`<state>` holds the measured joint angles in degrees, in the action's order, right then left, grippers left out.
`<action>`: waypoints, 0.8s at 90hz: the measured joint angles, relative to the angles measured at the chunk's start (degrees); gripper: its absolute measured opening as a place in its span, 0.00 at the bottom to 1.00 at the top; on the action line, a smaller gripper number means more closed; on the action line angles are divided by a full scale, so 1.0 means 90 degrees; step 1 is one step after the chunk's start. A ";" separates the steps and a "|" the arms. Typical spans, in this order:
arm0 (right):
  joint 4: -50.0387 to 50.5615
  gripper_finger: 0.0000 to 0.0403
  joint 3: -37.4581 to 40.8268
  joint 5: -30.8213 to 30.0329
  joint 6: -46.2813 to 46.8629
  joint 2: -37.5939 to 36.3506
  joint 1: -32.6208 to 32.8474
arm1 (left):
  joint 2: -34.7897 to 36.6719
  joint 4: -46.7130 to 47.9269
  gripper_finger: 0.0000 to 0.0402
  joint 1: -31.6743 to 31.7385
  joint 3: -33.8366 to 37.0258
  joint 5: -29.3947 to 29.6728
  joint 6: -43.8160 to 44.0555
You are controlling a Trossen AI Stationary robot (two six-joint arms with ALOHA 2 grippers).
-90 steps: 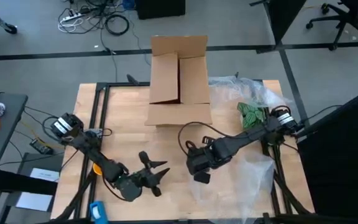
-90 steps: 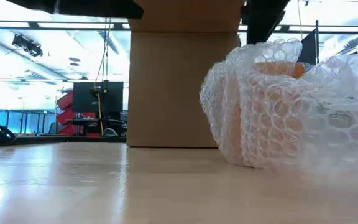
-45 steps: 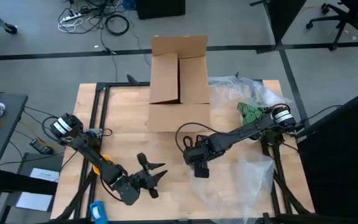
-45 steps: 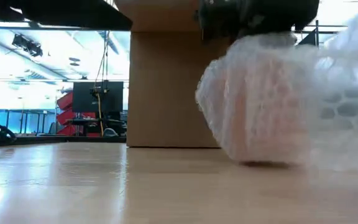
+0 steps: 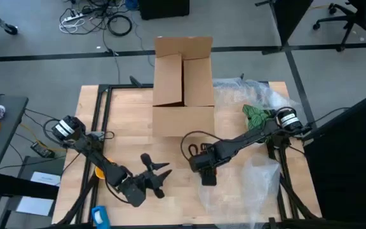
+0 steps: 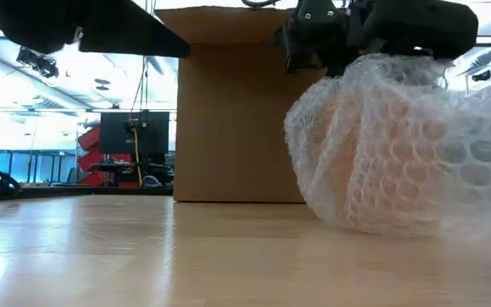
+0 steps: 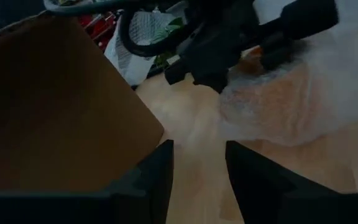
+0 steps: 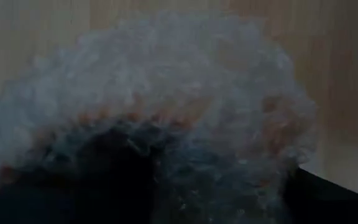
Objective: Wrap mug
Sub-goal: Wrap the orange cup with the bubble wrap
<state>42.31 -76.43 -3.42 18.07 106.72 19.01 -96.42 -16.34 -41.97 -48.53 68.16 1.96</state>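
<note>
Since the earlier frame the right gripper (image 5: 206,166) has slid toward the table's (image 5: 127,114) front edge, pressing onto the bubble wrap (image 6: 382,158) covering the mug (image 6: 348,170); its jaw state cannot be told. Near that edge, the left gripper (image 5: 162,178) hovers with fingers spread, empty, before the cardboard box (image 5: 183,83).

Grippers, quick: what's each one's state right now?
Left gripper: open, empty, waiting near the table's front edge.
Right gripper: down on the bubble-wrapped mug; open or shut cannot be told.
</note>
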 joint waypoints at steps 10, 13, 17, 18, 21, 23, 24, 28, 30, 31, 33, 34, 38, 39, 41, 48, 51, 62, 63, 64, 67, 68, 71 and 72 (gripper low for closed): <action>0.0388 0.42 -0.0344 -0.0013 0.0031 -0.0002 0.0006 | 0.0000 0.0001 0.33 0.0038 0.0000 0.0009 0.0001; 0.0569 0.42 -0.0482 -0.0031 0.0033 -0.0002 0.0019 | 0.0000 0.0002 0.33 0.0042 0.0000 0.0017 0.0002; 0.0828 0.42 -0.0684 -0.0079 0.0034 -0.0002 0.0042 | 0.0000 0.0001 0.33 0.0044 0.0000 0.0017 0.0000; 0.0892 0.42 -0.0737 -0.0099 0.0036 -0.0003 0.0047 | 0.0000 0.0001 0.33 0.0044 0.0000 0.0017 0.0000; 0.1062 0.42 -0.0883 -0.0154 0.0039 -0.0008 0.0065 | 0.0000 0.0002 0.33 0.0044 0.0000 0.0017 0.0000; 0.1170 0.42 -0.0973 -0.0179 0.0043 -0.0010 0.0079 | 0.0000 0.0000 0.33 0.0044 0.0000 0.0017 0.0000; 0.1224 0.42 -0.1018 -0.0199 0.0043 -0.0011 0.0082 | 0.0000 0.0000 0.33 0.0044 0.0000 0.0017 0.0000; 0.1445 0.43 -0.1173 -0.0284 0.0044 -0.0012 0.0087 | 0.0000 0.0002 0.33 0.0044 0.0000 0.0018 0.0002; 0.1536 0.43 -0.1242 -0.0315 0.0045 -0.0012 0.0093 | 0.0000 0.0002 0.33 0.0044 0.0000 0.0017 0.0000; 0.1583 0.43 -0.1277 -0.0321 0.0047 -0.0012 0.0094 | 0.0000 0.0004 0.33 0.0044 0.0000 0.0017 0.0000; 0.1657 0.44 -0.1342 -0.0323 0.0048 -0.0012 0.0096 | 0.0000 0.0005 0.33 0.0044 0.0000 0.0017 0.0000; 0.1697 0.44 -0.1375 -0.0323 0.0048 -0.0012 0.0096 | 0.0000 0.0005 0.33 0.0044 0.0000 0.0017 0.0001; 0.1832 0.45 -0.1494 -0.0325 0.0065 -0.0013 0.0093 | 0.0000 0.0007 0.33 0.0044 0.0000 0.0019 0.0002; 0.1862 0.45 -0.1519 -0.0325 0.0081 -0.0015 0.0091 | 0.0000 0.0007 0.33 0.0044 0.0000 0.0019 0.0002; 0.1925 0.45 -0.1561 -0.0323 0.0118 -0.0016 0.0091 | 0.0000 0.0011 0.33 0.0044 0.0000 0.0019 0.0002; 0.2213 0.46 -0.1686 -0.0322 0.0245 -0.0017 0.0094 | 0.0000 0.0089 0.33 0.0041 0.0000 0.0017 0.0008; 0.2347 0.46 -0.1746 -0.0327 0.0297 -0.0017 0.0109 | 0.0000 0.0138 0.33 0.0041 0.0000 0.0018 0.0028; 0.2541 0.45 -0.1903 -0.0413 0.0385 -0.0022 0.0200 | 0.0000 0.0307 0.33 0.0039 0.0000 0.0019 0.0175; 0.2553 0.45 -0.1917 -0.0438 0.0396 -0.0022 0.0214 | 0.0000 0.0323 0.33 0.0039 0.0000 0.0019 0.0175; 0.2562 0.45 -0.1929 -0.0465 0.0407 -0.0022 0.0225 | 0.0000 0.0330 0.33 0.0039 0.0000 0.0019 0.0178; 0.2577 0.44 -0.1966 -0.0545 0.0419 -0.0022 0.0263 | 0.0000 0.0359 0.33 0.0039 0.0000 0.0019 0.0177; 0.2580 0.44 -0.1982 -0.0577 0.0419 -0.0022 0.0276 | 0.0000 0.0362 0.33 0.0039 0.0000 0.0019 0.0177; 0.2576 0.43 -0.2024 -0.0675 0.0419 -0.0022 0.0320 | 0.0000 0.0361 0.33 0.0039 0.0000 0.0017 0.0177; 0.2576 0.42 -0.2037 -0.0717 0.0419 -0.0022 0.0333 | 0.0000 0.0360 0.33 0.0039 0.0000 0.0018 0.0176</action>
<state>65.49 -94.76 -9.87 21.85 106.52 22.01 -96.42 -13.10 -41.63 -48.53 68.32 3.54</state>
